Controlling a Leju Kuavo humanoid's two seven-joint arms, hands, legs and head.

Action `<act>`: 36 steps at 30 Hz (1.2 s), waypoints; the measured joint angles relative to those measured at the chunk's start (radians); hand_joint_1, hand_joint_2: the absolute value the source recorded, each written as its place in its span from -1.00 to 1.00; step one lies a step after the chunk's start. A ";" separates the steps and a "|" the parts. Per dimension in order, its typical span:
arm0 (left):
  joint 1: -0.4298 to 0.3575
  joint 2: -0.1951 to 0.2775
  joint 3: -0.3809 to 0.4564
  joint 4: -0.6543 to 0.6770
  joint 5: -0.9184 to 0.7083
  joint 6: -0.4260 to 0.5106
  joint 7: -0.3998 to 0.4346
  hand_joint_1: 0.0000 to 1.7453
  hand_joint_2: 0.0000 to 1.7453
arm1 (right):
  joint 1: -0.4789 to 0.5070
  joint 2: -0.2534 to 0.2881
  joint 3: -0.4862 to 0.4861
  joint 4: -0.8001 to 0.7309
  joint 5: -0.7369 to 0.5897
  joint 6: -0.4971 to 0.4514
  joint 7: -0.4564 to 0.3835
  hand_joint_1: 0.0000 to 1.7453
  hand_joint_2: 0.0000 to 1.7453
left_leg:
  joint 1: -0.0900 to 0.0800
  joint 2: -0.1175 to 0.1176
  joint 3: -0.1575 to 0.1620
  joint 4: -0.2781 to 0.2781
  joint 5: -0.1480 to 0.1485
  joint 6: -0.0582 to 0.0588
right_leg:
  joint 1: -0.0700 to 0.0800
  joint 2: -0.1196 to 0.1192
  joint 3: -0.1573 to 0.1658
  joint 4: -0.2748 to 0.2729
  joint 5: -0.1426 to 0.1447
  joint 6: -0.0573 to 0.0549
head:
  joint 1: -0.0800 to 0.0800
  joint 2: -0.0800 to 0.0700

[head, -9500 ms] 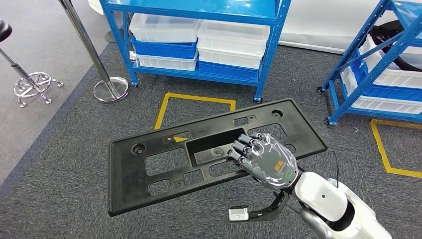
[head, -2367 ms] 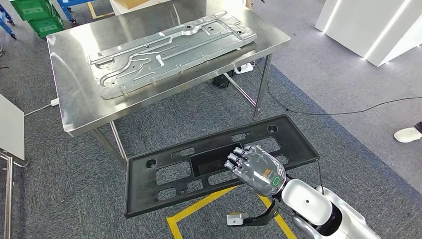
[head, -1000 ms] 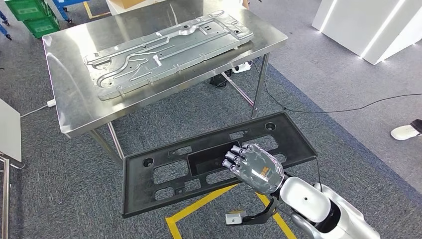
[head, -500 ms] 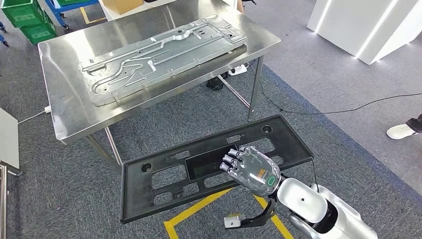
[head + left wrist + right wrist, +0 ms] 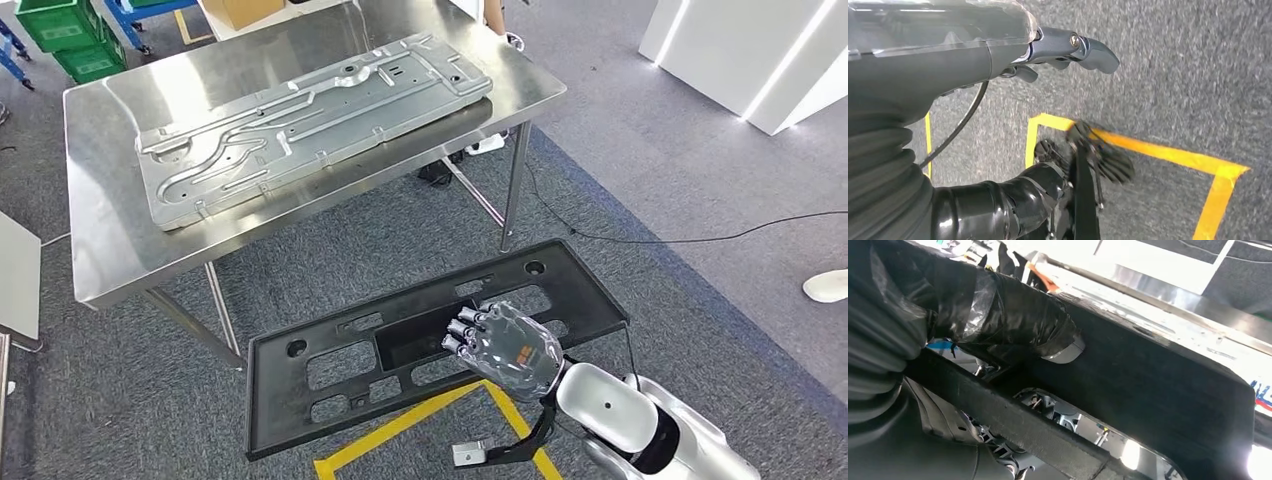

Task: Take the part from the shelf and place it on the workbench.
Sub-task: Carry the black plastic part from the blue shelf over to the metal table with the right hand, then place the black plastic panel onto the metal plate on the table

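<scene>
Compared with 0.5 s ago the whole head view has slid a bit, so that's the camera moving: the steel workbench [image 5: 100,250] now sits slightly lower and further left in frame, while the black part [image 5: 330,375] stays in the same grip.

The part is a long flat black plastic panel with cut-outs and a rectangular recess. It's up in the air over the grey carpet, just in front of the workbench and not touching it, roughly level. The right hand [image 5: 503,345] holds it from the near edge, fingers [image 5: 462,333] close together and curled over the rim of the recess; the right wrist view shows the thumb [image 5: 1018,315] pressed against the panel's underside.

The left hand [image 5: 998,45] hangs over the carpet with nothing in it, fingers loosely curled.

On the workbench lies a big stamped metal sheet [image 5: 310,115]. Below the panel there's yellow floor tape [image 5: 400,430], and a black cable [image 5: 700,235] runs right of the workbench.
</scene>
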 joint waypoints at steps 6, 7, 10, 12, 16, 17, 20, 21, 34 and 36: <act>0.003 0.008 0.003 -0.005 0.002 0.002 0.001 -1.00 1.00 | -0.011 0.000 0.005 0.002 0.000 0.004 0.000 1.00 1.00 | -0.072 -0.039 0.067 -0.234 0.204 0.111 | 0.015 0.009 0.090 -0.056 -0.052 0.004 | 0.015 0.000; -0.001 0.008 0.003 -0.005 0.002 0.002 0.001 -1.00 1.00 | -0.012 0.000 0.005 0.001 0.000 0.005 0.000 1.00 1.00 | -0.073 -0.038 0.078 -0.243 0.198 0.106 | 0.012 0.009 0.097 -0.056 -0.061 0.009 | 0.015 0.000; -0.009 0.007 0.003 -0.005 0.004 -0.001 0.002 -1.00 1.00 | -0.019 0.000 0.006 0.000 -0.003 0.005 0.000 1.00 1.00 | -0.061 -0.037 0.113 -0.266 0.176 0.094 | 0.007 0.005 0.037 0.067 -0.113 0.021 | 0.016 0.000; -0.011 0.006 0.003 -0.005 0.008 -0.002 0.003 -1.00 1.00 | -0.022 0.000 0.007 0.001 -0.005 0.007 0.000 1.00 1.00 | -0.057 -0.037 0.126 -0.263 0.157 0.087 | -0.001 0.004 -0.069 0.208 -0.141 0.035 | 0.016 0.000; -0.009 0.000 0.005 -0.005 0.011 -0.001 0.005 -1.00 1.00 | -0.021 0.000 0.010 0.003 -0.010 0.010 0.000 1.00 1.00 | -0.049 -0.038 0.159 -0.235 0.108 0.067 | -0.013 0.003 -0.142 0.153 0.009 0.051 | 0.016 0.000; -0.008 -0.001 0.005 -0.005 0.010 0.001 0.005 -1.00 1.00 | -0.021 0.000 0.010 0.003 -0.011 0.010 0.000 1.00 1.00 | -0.048 -0.039 0.164 -0.225 0.096 0.061 | -0.012 0.004 -0.134 0.105 0.047 0.050 | 0.016 0.000; -0.008 -0.003 0.005 -0.005 0.009 0.005 0.006 -1.00 1.00 | -0.024 0.000 0.012 0.003 -0.012 0.011 0.000 1.00 1.00 | -0.046 -0.043 0.156 -0.209 0.085 0.045 | -0.004 0.006 -0.119 0.046 0.064 0.023 | 0.017 0.000; -0.008 -0.004 0.005 -0.005 0.009 0.005 0.007 -1.00 1.00 | -0.024 0.000 0.013 0.002 -0.012 0.011 0.000 1.00 1.00 | -0.046 -0.043 0.153 -0.209 0.085 0.041 | -0.005 0.006 -0.116 0.038 0.063 0.013 | 0.017 0.000; -0.009 -0.004 0.005 -0.008 0.006 0.011 0.010 -1.00 1.00 | -0.028 0.000 0.019 0.002 -0.030 0.026 0.000 1.00 1.00 | 0.018 0.000 0.155 -0.217 0.101 -0.049 | -0.049 -0.015 -0.075 0.009 0.054 0.034 | 0.009 0.000; -0.010 -0.004 0.005 -0.008 0.006 0.013 0.010 -1.00 1.00 | -0.030 0.000 0.020 0.002 -0.032 0.028 0.000 1.00 1.00 | 0.010 -0.002 0.159 -0.228 0.093 -0.038 | -0.050 -0.015 -0.073 0.002 0.055 0.052 | 0.009 0.000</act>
